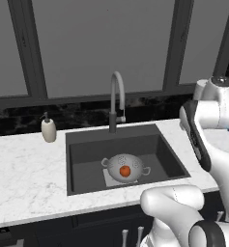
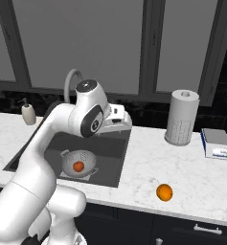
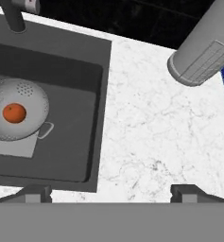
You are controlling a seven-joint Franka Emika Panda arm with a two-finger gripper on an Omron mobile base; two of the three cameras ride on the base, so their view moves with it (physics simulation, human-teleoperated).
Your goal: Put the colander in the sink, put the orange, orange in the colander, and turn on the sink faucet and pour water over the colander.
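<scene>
- The small silvery perforated metal colander [image 1: 125,167] sits on the floor of the deep dark-grey sink [image 1: 159,152], the darker reddish-orange fruit [image 1: 125,171] inside it.
- The brighter yellow-orange fruit [image 2: 164,192] lies on the white marbled counter [image 2: 182,167], well apart.
- The gripper [image 3: 111,193] hovers above the counter, fingers spread wide, holding nothing.
- Next, I'd say: swing to that fruit.
- Tall grey gooseneck faucet [image 1: 116,99] untouched; dark windows behind.

Orange [image 1: 125,171] in colander [image 1: 125,167], in sink [image 1: 82,159]
</scene>
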